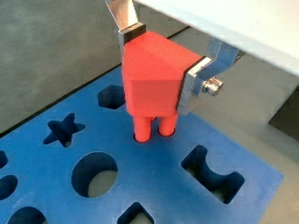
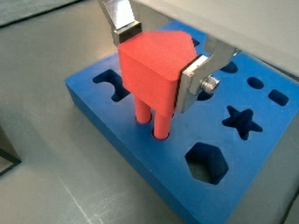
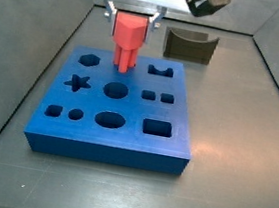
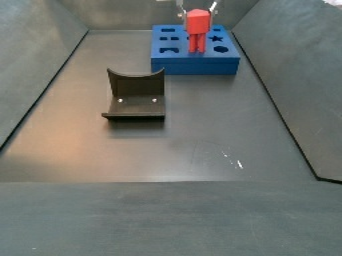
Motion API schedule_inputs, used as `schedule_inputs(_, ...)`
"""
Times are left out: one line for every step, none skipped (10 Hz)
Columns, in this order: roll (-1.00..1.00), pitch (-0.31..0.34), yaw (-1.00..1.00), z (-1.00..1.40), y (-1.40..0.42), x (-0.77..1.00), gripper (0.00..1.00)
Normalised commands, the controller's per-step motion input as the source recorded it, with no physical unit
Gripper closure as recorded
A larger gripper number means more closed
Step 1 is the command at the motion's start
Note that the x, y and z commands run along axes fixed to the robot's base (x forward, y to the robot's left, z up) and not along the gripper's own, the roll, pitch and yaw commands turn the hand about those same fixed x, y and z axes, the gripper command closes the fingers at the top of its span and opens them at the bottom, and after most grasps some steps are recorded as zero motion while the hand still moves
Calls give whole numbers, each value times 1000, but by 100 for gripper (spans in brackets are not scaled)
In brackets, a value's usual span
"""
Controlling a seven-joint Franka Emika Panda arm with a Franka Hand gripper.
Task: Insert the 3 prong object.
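One piece in play: the 3 prong object (image 1: pixel 158 79), a red-pink plastic peg with a blocky faceted head and round prongs below; two prongs show in both wrist views, the third is hidden.
Step in hand: insertion, as I judge it; the prong tips sit at the top face of the blue block (image 2: pixel 128 140), and I cannot tell whether they are already in a hole or only resting on the surface.
End effector: the end effector (image 1: pixel 162 54) is clamped on the head of the peg, one silver plate on each side, above the far part of the block.
Where the peg stands: upright, in the far row of holes in a side view (image 3: pixel 128 38), between the hexagon hole and the notched hole.
Next move: likely a straight push down, with the prongs kept square to the matching hole; a small twist could jam them.
Block: matte blue foam, flat top, cut with star, round, square and hexagon holes.
Elsewhere: a dark olive curved block (image 4: pixel 134 96) lies well apart on the smooth grey worktop (image 4: pixel 201 140).
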Motion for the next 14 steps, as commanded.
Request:
schedule_inputs(0,0,-157,-489,0,51,100)
schedule_inputs(70,-4,-137,-586,0,97,100)
schedule_inputs(71,-13,-131,-583,0,63,100)
schedule_inputs(57,-66,-86,-583,0,6,100)
schedule_inputs(24,-76,-66,-491,0,0,100)
schedule_inputs(0,-79,-17,-323,20,0,100)
schedule_inputs(47,-69,-46,-454,46,-6,100)
schedule_inputs(140,-133,-189,-457,0,-211,100)
schedule_inputs(301,-153,-203,-469,-40,-160,100)
schedule_inputs(361,0,-117,-303,-43,0,100)
schedule_inputs(170,-6,-3,-240,0,0,100)
schedule_inputs(129,-101,0,-403,0,0,100)
schedule_inputs(-44,-171,0,-200,0,-23,100)
schedule_inputs(-20,-4,0,0,0,0,100)
